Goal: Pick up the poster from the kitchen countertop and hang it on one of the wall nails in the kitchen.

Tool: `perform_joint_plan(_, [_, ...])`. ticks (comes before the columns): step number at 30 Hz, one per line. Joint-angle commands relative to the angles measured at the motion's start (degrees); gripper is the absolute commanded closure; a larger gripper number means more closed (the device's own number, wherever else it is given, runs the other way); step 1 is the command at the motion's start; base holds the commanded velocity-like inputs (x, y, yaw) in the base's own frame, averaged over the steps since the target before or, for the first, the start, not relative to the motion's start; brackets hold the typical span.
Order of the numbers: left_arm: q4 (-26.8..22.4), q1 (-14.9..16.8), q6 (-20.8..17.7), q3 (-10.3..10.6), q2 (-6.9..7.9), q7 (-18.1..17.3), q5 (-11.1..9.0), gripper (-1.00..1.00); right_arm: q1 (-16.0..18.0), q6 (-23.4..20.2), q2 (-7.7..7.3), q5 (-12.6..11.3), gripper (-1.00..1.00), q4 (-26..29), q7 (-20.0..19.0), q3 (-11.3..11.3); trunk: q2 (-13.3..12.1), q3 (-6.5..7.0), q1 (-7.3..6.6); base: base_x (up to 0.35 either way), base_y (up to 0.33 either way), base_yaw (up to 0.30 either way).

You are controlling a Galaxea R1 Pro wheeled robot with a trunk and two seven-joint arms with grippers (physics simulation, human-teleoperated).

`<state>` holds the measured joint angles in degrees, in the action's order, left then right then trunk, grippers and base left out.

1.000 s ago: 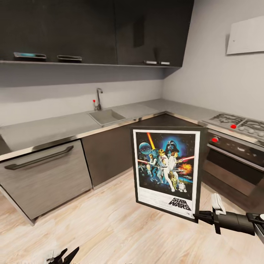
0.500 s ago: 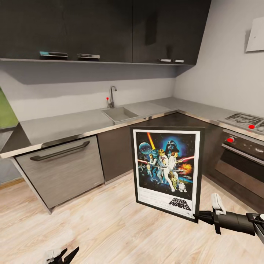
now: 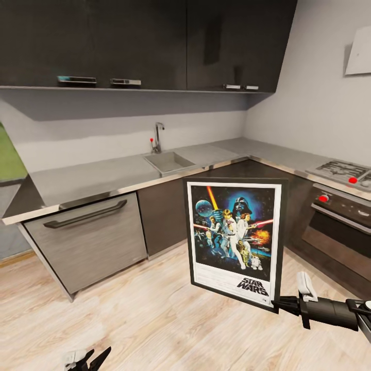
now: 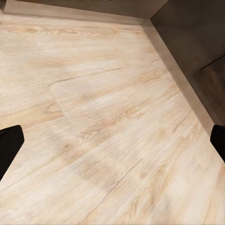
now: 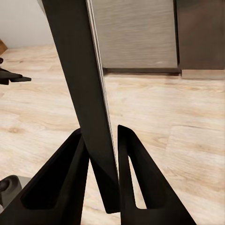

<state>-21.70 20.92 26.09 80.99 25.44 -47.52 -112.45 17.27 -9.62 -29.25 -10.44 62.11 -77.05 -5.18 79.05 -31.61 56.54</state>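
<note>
One kitchen countertop (image 3: 103, 178): L-shaped grey worktop, steel front edge, sink (image 3: 168, 161) inset, hob (image 3: 342, 170) on right run; bare of poster, so pickup judged done.

One poster (image 3: 234, 239): off worktop, carried upright in mid-air over wood floor (image 3: 154, 319), artwork facing head camera; likely kept vertical for later hanging. No wall nail discernible.

One right gripper (image 3: 281, 304): clamped on poster's lower right corner; fingers (image 5: 133, 173) pinch frame edge-on from both sides.

One left gripper (image 3: 87, 359): low, idle, holds nothing; fingertips spread wide apart over floor.
</note>
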Motion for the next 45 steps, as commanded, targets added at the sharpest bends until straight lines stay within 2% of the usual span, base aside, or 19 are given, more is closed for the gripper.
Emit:
perform_joint_plan(1, [-0.09,0.08,0.19,0.49,0.05,-0.13,-0.62,-1.0,0.04,-0.76,-0.01,-0.31,1.0,0.0,-0.31,-0.02,-0.38,0.13,-0.23,0.0,0.0,0.0])
perform_joint_plan(45, [-0.09,0.08,0.19,0.49,0.05,-0.04,-0.66,-1.0,-0.04,-0.76,-0.01,-0.29,1.0,0.03,-0.38,-0.09,-18.03,8.03,-9.89,0.0,0.0,0.0])
